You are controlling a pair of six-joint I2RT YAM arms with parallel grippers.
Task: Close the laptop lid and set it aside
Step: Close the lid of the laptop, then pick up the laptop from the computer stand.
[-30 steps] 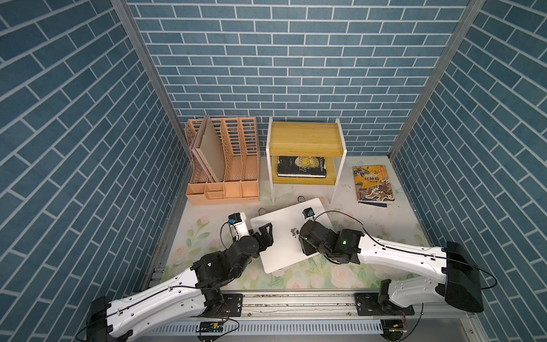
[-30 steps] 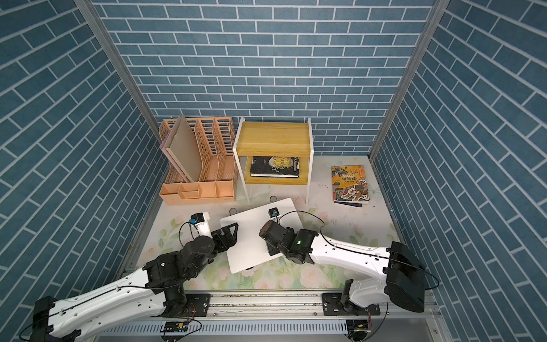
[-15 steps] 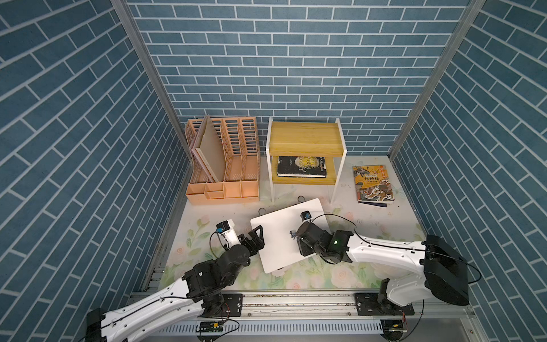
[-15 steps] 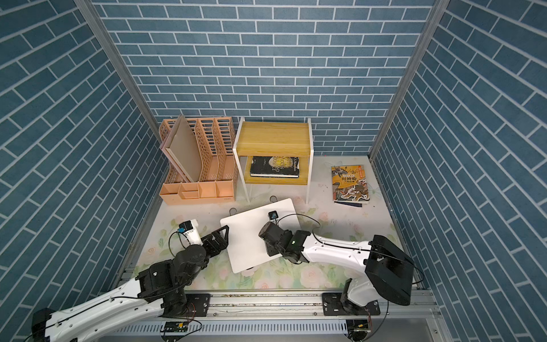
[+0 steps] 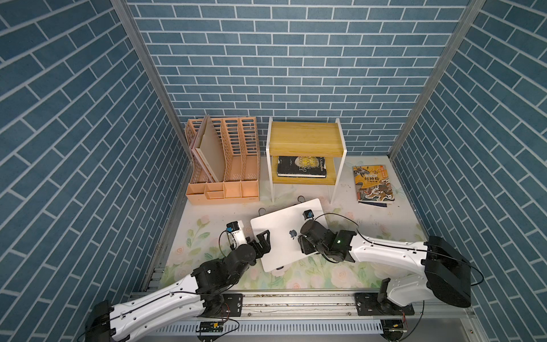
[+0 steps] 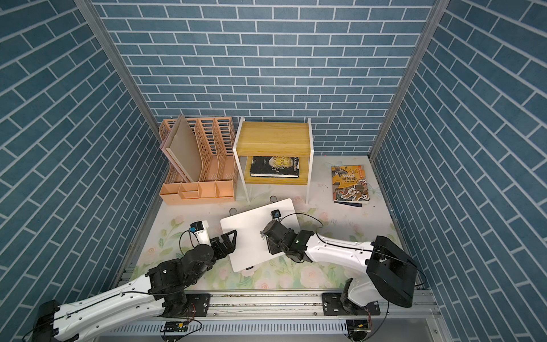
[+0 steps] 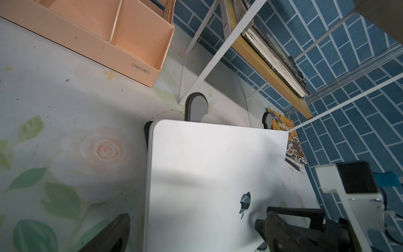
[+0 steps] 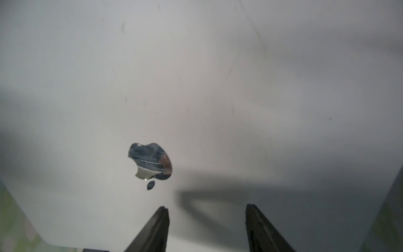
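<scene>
The silver-white laptop [image 5: 281, 225] lies closed on the floral mat, propped on a black stand. Its lid [image 7: 207, 163] faces up, apple logo near the middle. My left gripper [image 5: 260, 244] is open at the laptop's left edge. In the left wrist view this gripper [image 7: 194, 218] has one finger over the lid and the other over the mat, the edge running between them. My right gripper [image 8: 207, 207] hovers just above the lid [image 8: 218, 87] beside the logo, open with nothing between its fingers. In a top view the right gripper [image 6: 270, 242] sits mostly under its wrist.
Behind the laptop stand a peach file organiser [image 5: 225, 165] and a wooden shelf unit [image 5: 305, 139] holding a black book [image 5: 302, 167]. A colourful book [image 5: 373, 183] lies at the back right. Black stand tabs [image 7: 196, 107] stick out past the laptop's far edge.
The left gripper drew back slightly, then came back to the laptop's left edge. The right gripper shifted a little over the lid. The laptop has not moved.
</scene>
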